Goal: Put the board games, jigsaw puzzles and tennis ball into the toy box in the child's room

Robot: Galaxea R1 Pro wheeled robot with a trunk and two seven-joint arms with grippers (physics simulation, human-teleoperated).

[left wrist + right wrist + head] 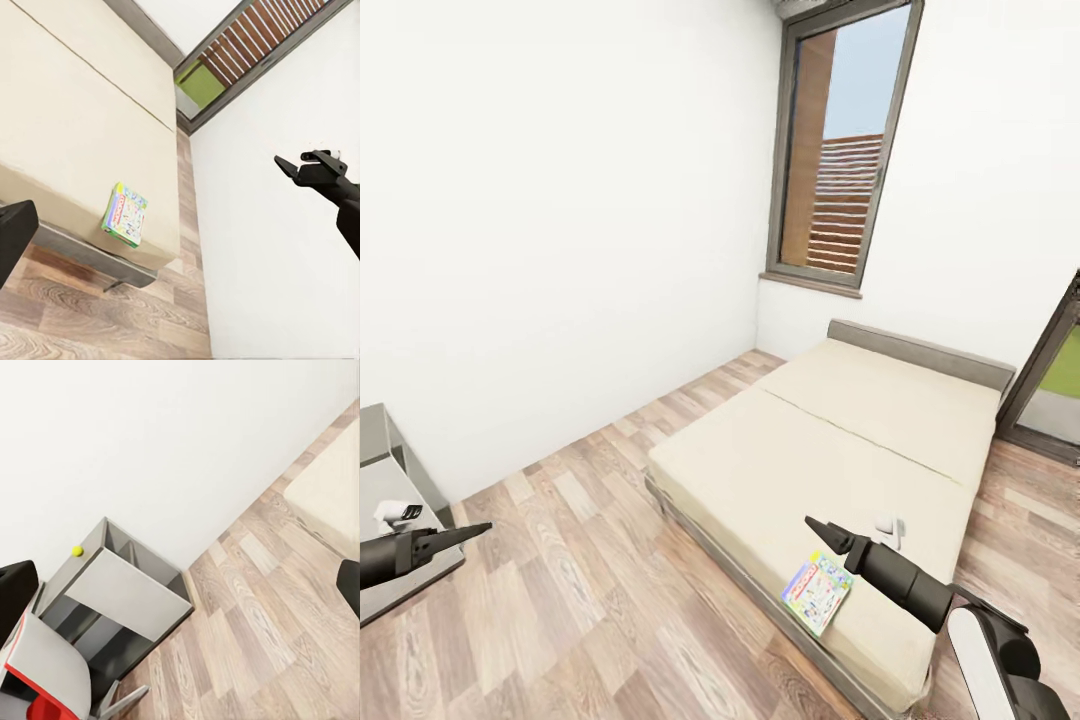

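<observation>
A wide strip of wood-plank floor (590,570) is being left open btwn the bed (840,450) and the white wall (560,200). The bed is being shown w/ its near edge running diagonally and its cream mattress in two panels, a grey headboard at the far end under the window (840,150).

The Monopoly board game (817,592) is lying flat on the mattress, close to the near edge and near the bed's corner. A small white object (889,526) is being seen just beyond it; it is part of the right arm, at its wrist.

The right gripper (822,531) is being held in the air, well short of the bed and the game box, not touching it; its fingers are seen as one dark point, so open/closed can't be told. The left gripper (472,530) is being held over the floor by the grey-topped table section (400,500) at the head view's left edge; fingers are likewise reading as one point, state can't be told.

In the left wrist view the game box (124,215) is being shown near the mattress edge, w/ the right arm's tip (300,169) against the wall. In the right wrist view the dark grey table (124,592) is being shown against the wall, w/ the tennis ball (77,551) sitting at its far corner by the wall, and a grey-and-red chair (45,675) just beside it. Open floor is lying btwn table and bed.
</observation>
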